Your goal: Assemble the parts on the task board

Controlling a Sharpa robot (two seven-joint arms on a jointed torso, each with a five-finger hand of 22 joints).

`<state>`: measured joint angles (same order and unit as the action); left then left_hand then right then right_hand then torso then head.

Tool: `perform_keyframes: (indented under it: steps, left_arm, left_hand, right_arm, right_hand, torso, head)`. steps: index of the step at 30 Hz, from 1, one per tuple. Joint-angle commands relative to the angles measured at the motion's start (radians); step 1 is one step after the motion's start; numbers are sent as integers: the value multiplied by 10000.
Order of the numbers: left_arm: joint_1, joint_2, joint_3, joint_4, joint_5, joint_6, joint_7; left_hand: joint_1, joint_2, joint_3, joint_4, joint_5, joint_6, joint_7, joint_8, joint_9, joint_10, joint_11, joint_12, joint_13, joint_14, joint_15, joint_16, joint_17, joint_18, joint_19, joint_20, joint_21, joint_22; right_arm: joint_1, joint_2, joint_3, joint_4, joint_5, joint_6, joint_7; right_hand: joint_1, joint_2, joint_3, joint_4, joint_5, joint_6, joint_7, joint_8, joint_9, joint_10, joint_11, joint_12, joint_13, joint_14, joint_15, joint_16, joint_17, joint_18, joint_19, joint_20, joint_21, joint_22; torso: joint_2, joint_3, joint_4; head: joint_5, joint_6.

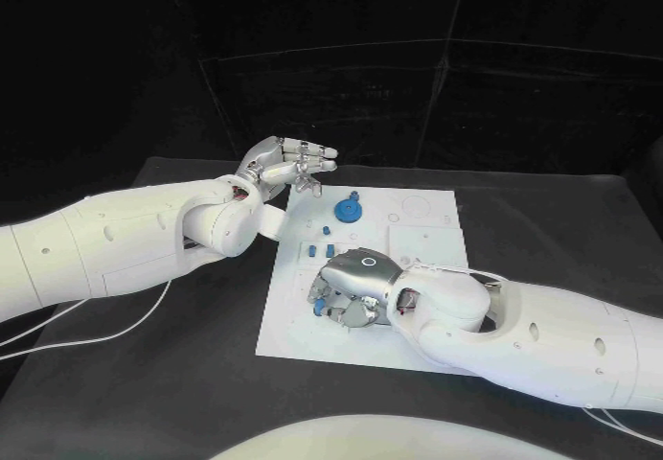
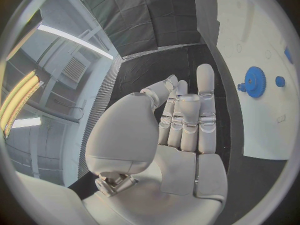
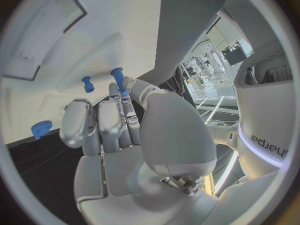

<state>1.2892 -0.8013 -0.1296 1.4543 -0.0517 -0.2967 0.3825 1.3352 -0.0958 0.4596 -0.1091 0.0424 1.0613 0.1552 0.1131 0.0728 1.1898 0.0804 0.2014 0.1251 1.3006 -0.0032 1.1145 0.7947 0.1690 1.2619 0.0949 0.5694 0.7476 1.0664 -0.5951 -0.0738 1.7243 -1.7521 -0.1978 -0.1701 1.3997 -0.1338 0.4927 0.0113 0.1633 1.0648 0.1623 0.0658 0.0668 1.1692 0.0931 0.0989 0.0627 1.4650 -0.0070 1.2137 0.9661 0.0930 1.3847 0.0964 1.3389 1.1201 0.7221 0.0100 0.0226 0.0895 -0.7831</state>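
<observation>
Risking most right now is the blue peg (image 3: 117,78) slipping from our right hand (image 1: 354,286). In the right wrist view it sits pinched at the fingertips w/ little contact, so a tilt or a bump against the white board (image 1: 428,216) could drop it or knock over the second small peg (image 3: 88,83) just beside it. We also can't see from the head view what lies under the palm, so aiming at a hole is partly blind. The held peg (image 1: 321,307) shows at the hand's edge, near the board's left edge, and could get nudged.

Right hand hangs palm-down over the board's lower-left part, fingers curled toward the surface, arm coming in from the board's bottom-right corner.

Left hand (image 1: 287,165) is raised just off the board's top-left corner, holding nothing. Fingers look partly bent and close together in the left wrist view, thumb tip close to them; it touches no part.

Blue gear (image 1: 350,208) lies on the board's upper-left area, near the left hand but apart from it. A few small blue pegs (image 1: 313,250) stand near the left edge, between gear and right hand. Gear is safe unless the left hand drops.
</observation>
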Motion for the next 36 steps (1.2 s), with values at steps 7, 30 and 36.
perform_keyframes:
  steps: [7,30,36]
  left_arm:
    - [23,-12,10,22,24,104,38]
    - [24,-28,10,8,24,123,22]
    - [23,-47,8,-2,24,126,17]
  left_hand:
    - [2,85,-81,2,58,-36,25,20,-16,-91,4,69,12,-76,5,-46,-10,115,-49,-12,-33,-11]
    - [2,85,-81,2,58,-36,25,20,-16,-91,4,69,12,-76,5,-46,-10,115,-49,-12,-33,-11]
    - [2,85,-81,2,58,-36,25,20,-16,-91,4,69,12,-76,5,-46,-10,115,-49,-12,-33,-11]
  right_arm:
    - [-8,37,-7,-27,97,-45,130]
    - [-20,-317,-8,195,352,-1354,446]
    - [16,-1065,9,732,918,-2377,660]
  right_hand:
    - [-179,-94,-39,25,21,-489,-12,-62,-32,-177,7,-146,28,91,107,-54,-100,-47,-29,116,-42,-38]
    - [-256,-260,-1572,100,-33,-2806,-252,-63,-39,-2137,233,-249,21,-21,277,-249,-580,94,-365,240,-541,-838]
    - [-154,-59,-1916,143,108,-2218,17,47,40,-1768,145,151,75,-54,221,-331,-732,88,-301,228,-519,-800]
  torso:
    - [0,2,-1]
    - [-10,14,-8]
    - [-27,9,-17]
  head:
    - [8,-6]
    - [-9,7]
    - [-76,76]
